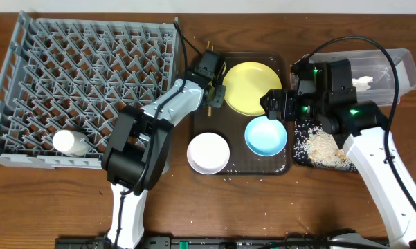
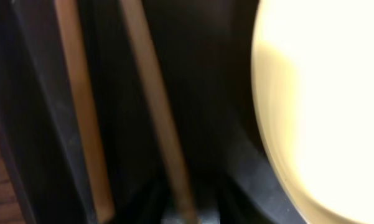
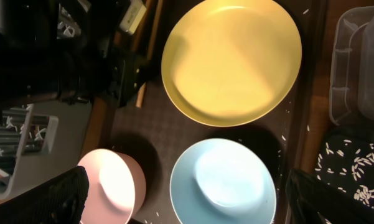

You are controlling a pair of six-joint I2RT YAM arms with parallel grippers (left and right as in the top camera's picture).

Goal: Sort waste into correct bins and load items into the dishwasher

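Chopsticks lie beside the yellow plate, under the left end effector, whose grip cannot be read. If pinched off-centre, one stick may slip free.

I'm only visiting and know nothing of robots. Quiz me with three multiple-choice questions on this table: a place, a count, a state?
1. Where is the white cup? A) on the yellow plate B) in the clear tub C) in the grey dish rack
2. How many bowls stand on the brown tray? A) one B) two C) three
3. What is the black tray's state? A) strewn with rice scraps B) bare C) upside down
Answers: 1 C, it lies among the pegs. 2 B, one pink bowl, one blue bowl. 3 A, pale scraps cover it.
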